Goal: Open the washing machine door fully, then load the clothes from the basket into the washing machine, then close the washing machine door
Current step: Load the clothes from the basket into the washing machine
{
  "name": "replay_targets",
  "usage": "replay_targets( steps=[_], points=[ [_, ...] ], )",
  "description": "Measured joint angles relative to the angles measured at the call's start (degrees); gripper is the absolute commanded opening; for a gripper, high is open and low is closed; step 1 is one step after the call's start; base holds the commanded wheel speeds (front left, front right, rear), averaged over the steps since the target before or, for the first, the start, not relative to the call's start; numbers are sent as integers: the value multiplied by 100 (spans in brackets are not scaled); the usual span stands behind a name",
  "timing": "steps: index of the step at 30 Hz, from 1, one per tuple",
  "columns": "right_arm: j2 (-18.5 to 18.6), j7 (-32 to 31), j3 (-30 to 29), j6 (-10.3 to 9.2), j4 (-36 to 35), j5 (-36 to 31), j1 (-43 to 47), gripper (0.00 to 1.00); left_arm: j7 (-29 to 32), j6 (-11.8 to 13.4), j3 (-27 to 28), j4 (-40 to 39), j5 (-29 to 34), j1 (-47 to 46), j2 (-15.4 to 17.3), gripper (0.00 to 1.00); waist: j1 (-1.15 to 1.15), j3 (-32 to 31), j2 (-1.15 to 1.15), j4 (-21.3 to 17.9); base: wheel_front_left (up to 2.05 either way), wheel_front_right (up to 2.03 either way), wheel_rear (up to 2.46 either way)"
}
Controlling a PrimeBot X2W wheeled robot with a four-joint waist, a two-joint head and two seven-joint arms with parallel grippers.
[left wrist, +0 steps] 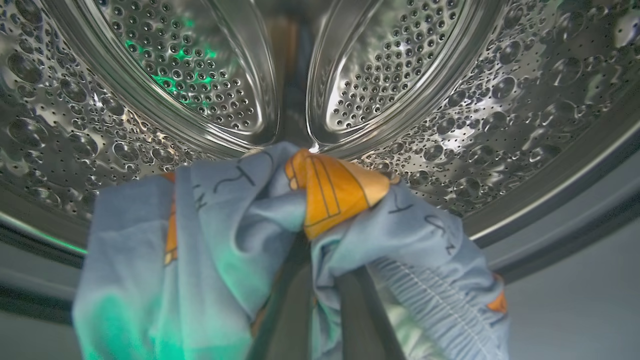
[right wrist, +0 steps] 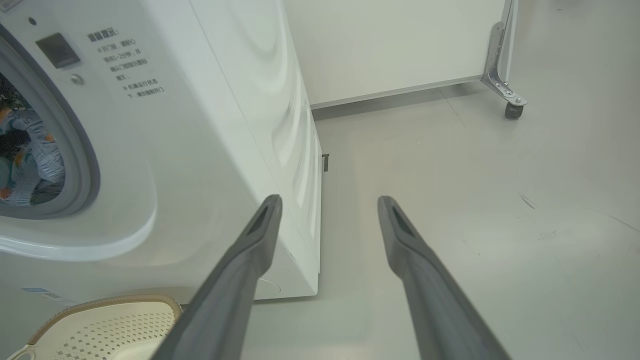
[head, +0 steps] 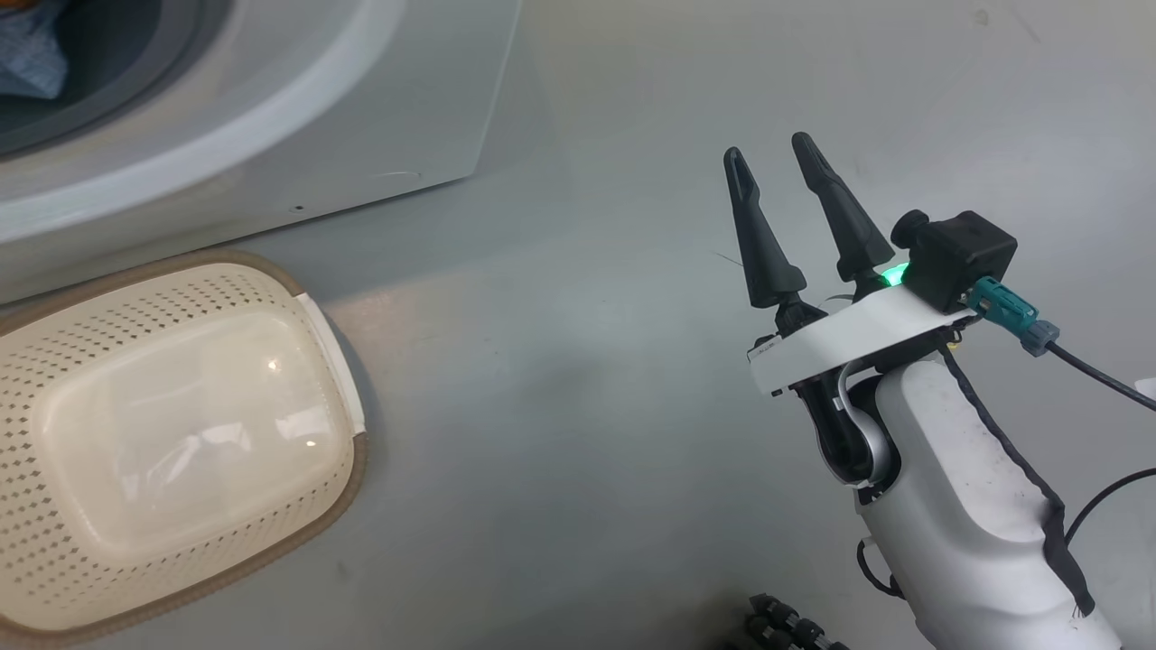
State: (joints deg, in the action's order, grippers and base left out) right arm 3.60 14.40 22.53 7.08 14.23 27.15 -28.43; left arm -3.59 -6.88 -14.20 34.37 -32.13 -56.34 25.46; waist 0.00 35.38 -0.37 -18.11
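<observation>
The left gripper is inside the drum of the washing machine. Its two fingers are pinched tight on a bunch of the clothes. The light blue fabric with an orange print is gathered over the fingertips and drapes down both sides, toward 7 and 5 o'clock in the left wrist view. The perforated steel wall curves around it, and two raised paddles meet at 12 o'clock.

In the head view the machine's white front fills the 10 to 11 o'clock corner, with a patch of blue cloth showing inside the opening at the very corner. The basket stands on the grey floor at 8 o'clock, just in front of the machine's base, its glossy cream bottom catching the light.

The right gripper hangs over bare floor at 2 o'clock, well apart from the basket. Its fingers are spread wide with nothing between them, and a black cable trails off its wrist.

In the right wrist view those fingers point past the machine's right front corner. The round opening with its grey seal sits at 9 o'clock with blue clothing inside. The basket rim is at 7 o'clock, and a white panel on a caster stands at 1 o'clock.
</observation>
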Motion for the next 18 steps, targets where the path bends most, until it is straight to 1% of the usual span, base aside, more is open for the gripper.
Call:
replay_targets(
  steps=[4,8,10,11,12,13,14,18],
  points=[
    [-10,0,13,0,-7,25,1,100,51,49,-60,71,180,-404,109,0,0,53,0,-191,0,0,0],
    [-14,0,-1,0,-24,64,1,100,-193,55,-25,-62,335,-923,137,0,0,122,0,-357,0,0,0],
    [-15,0,-12,0,-27,65,1,100,-250,127,21,-23,345,-1060,138,0,0,161,0,-422,0,0,0],
    [-22,0,-27,0,-29,64,1,100,-257,159,20,42,367,-1068,141,8,0,179,0,-449,0,0,0],
    [-26,0,-49,0,-33,64,1,100,-257,181,12,144,404,-1065,140,32,0,197,0,-472,0,0,0],
    [-26,0,-60,0,-36,64,1,100,-253,222,2,246,432,-1062,140,64,0,212,0,-488,0,0,0],
    [-31,0,-65,0,-37,64,1,100,-233,248,7,355,431,-1061,140,100,0,223,0,-502,0,0,0],
    [-35,0,-97,0,-38,64,2,100,-7,277,-13,716,413,-1055,132,100,0,238,0,-513,0,0,0]
  ],
)
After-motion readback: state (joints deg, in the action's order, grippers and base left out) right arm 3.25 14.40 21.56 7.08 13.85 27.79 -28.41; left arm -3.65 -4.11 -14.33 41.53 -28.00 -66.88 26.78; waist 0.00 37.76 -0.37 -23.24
